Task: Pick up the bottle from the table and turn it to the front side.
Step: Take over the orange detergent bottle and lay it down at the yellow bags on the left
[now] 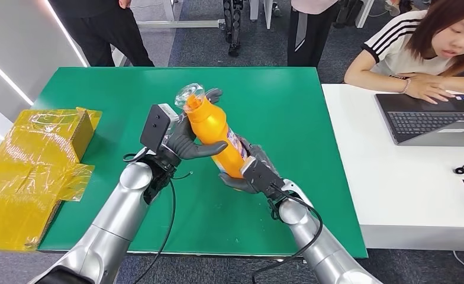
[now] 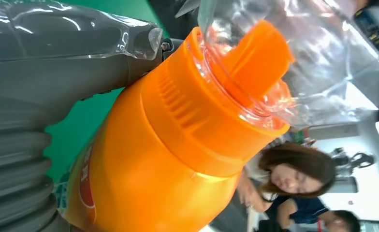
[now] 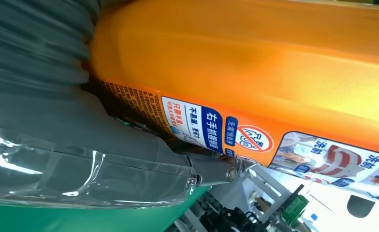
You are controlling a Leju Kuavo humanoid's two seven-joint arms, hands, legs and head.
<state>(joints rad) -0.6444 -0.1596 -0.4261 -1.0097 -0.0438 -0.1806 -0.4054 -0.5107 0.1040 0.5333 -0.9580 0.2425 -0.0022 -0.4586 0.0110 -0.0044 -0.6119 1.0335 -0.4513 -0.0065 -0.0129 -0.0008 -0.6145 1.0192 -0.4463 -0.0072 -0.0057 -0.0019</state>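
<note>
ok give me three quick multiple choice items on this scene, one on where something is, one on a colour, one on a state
1. Where is the yellow box?
A. at the table's left edge
B. on the laptop
C. under the bottle

2. What colour is the table top under the hands?
A. white
B. green
C. red

3. How is the orange bottle held?
A. lying on the table
B. by the left hand alone
C. aloft, tilted, in both hands

Answers: 1 A, the box sits at the left edge. 2 B, the surface is green. 3 C, the left hand grips near the neck and the right hand holds the base.
</note>
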